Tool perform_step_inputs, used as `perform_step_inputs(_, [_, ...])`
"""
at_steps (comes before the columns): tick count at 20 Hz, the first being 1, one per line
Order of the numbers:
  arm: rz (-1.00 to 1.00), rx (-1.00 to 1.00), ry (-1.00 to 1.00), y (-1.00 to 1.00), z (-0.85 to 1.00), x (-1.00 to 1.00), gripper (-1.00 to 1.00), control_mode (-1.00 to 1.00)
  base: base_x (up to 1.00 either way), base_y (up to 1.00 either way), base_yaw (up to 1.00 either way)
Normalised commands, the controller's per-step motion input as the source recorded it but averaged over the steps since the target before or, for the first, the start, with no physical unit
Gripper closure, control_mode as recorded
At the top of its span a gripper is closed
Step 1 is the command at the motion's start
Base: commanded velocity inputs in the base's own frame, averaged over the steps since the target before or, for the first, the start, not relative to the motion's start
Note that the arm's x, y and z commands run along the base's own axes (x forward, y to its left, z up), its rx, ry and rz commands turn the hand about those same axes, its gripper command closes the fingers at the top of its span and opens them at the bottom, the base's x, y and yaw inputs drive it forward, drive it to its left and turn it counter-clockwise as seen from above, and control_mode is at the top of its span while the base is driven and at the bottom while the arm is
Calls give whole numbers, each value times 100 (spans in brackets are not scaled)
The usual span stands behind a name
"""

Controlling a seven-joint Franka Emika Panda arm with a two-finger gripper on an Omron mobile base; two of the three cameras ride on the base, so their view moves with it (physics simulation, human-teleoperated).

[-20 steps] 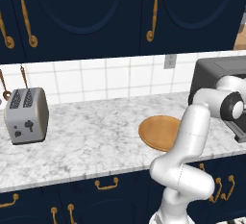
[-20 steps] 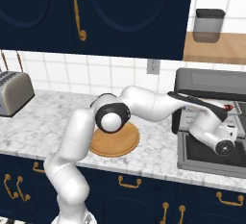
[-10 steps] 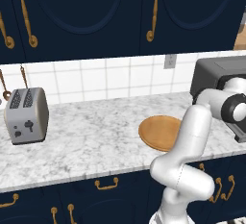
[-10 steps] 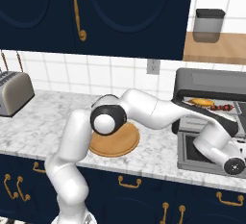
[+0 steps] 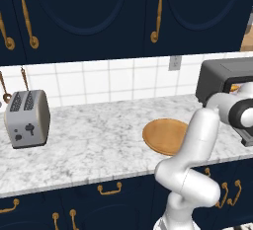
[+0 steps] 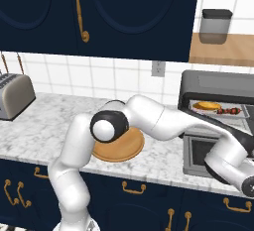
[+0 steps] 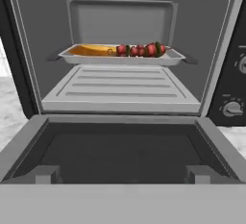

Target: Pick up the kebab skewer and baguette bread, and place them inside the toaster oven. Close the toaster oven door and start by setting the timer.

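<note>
Toaster (image 6: pixel 15 95) at the far left of the counter (image 5: pixel 99 140), then the bare wooden plate (image 6: pixel 119 145) near the middle, then the toaster oven (image 6: pixel 218 84) at the right end. Both foods are already inside it: the baguette bread (image 7: pixel 93 50) lies on the left of the oven's tray (image 7: pixel 173 58) and the kebab skewer (image 7: pixel 141 50) just beside it on the right. The toaster oven door (image 7: pixel 120 155) hangs fully down and open, with the hand low in front of it. The gripper's fingertips are hard to make out in the hand view, but its jaws seem spread wide and hold nothing. So the loading looks finished; what is left is to swing the door up and shut, then turn the timer knob (image 7: pixel 232 108) on the panel at the right.
</note>
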Motion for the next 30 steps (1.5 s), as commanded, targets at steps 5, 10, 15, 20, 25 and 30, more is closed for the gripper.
perform_step_inputs(5, [0,0,6,0,-38,-42,-100,-100,0,0,0])
perform_step_inputs(10, [0,0,1,0,-44,-27,-100,-100,0,0,0])
perform_step_inputs(15, [0,0,0,0,-40,-17,-100,-100,0,0,0])
perform_step_inputs(20, [0,0,0,0,-33,-5,-100,-100,0,0,0])
perform_step_inputs(25, [0,0,0,0,-17,0,-100,-100,0,0,0])
perform_step_inputs(30, [0,0,0,0,-5,0,-100,-100,0,0,0])
